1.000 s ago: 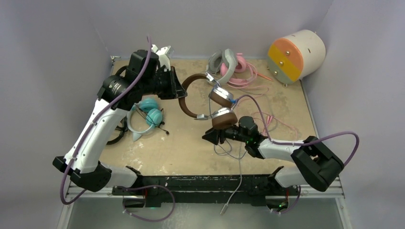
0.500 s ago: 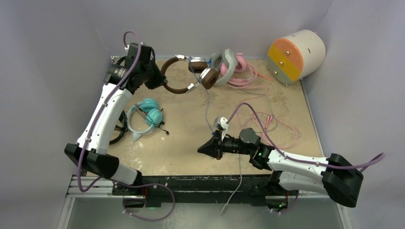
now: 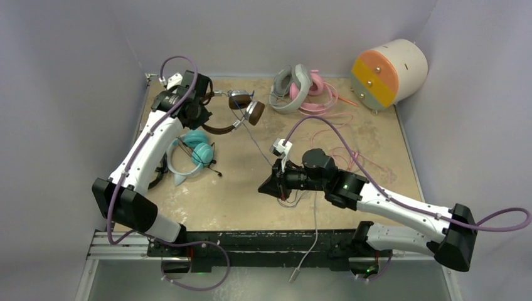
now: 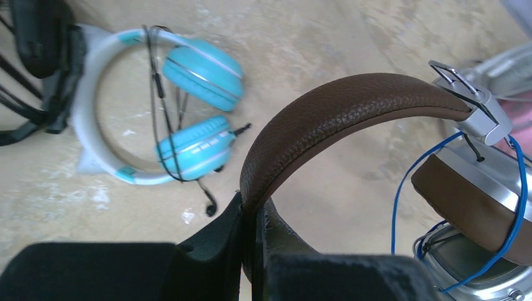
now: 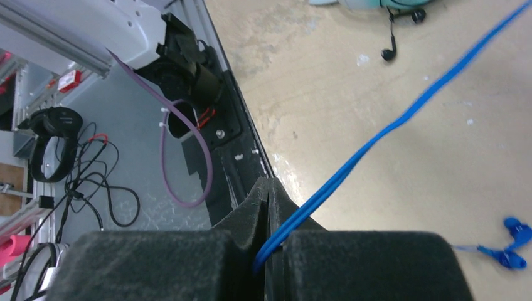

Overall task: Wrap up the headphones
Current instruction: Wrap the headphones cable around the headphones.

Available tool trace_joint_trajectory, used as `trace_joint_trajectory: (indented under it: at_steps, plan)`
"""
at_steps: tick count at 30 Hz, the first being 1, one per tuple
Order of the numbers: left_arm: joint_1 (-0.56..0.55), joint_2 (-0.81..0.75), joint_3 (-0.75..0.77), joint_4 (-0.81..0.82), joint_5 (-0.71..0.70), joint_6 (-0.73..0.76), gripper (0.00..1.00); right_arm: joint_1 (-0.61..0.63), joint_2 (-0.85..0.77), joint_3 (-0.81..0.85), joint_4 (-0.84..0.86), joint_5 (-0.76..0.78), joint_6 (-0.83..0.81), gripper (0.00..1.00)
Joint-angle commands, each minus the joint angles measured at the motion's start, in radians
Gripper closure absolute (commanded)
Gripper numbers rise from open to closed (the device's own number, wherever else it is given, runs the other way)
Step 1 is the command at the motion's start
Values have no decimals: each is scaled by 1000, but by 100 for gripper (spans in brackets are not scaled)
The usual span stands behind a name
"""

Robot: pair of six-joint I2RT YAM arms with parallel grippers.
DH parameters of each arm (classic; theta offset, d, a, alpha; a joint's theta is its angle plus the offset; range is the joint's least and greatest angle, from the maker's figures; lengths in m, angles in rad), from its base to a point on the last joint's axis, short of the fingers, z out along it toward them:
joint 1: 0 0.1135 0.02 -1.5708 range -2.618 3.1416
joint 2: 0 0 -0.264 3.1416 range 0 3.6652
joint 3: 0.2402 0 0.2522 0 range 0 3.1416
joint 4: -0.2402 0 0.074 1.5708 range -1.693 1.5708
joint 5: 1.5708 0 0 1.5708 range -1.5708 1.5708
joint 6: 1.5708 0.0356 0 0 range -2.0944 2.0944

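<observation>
Two grips: left gripper [image 4: 254,216] clamps the padded brown-and-silver headphones [image 4: 351,103] by their band; right gripper [image 5: 268,191] has just pinched shut on their thin blue cable [image 5: 376,135], so winding can begin.

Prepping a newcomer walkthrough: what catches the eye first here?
The left gripper clamps the brown headphones at far left. Their blue cable stretches across the table into the shut right gripper. A cream cylinder with an orange-yellow face sits in the far right corner.

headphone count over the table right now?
5. Brown-and-silver pair in the left gripper; teal-and-white pair flat beside the left arm; black pair partly hidden under that arm; grey-white pair and pink pair together at the far edge. More could be hidden.
</observation>
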Motion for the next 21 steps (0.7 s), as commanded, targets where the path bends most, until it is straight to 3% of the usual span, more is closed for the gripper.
trace_joint_trajectory:
  at_steps: [1, 8, 13, 21]
  plan:
    - [1, -17, -25, 11, -150, 28, 100, 6, -32, 162, -287, 64, -81, 100]
    - [-2, 12, -126, 16, -176, 158, 100, 5, -37, 339, -527, 102, -150, 100]
    - [-51, -63, -268, 215, 22, 427, 100, 5, 4, 466, -631, 186, -218, 100]
    - [-216, -119, -356, 235, -16, 568, 100, -59, 36, 554, -613, 295, -273, 100]
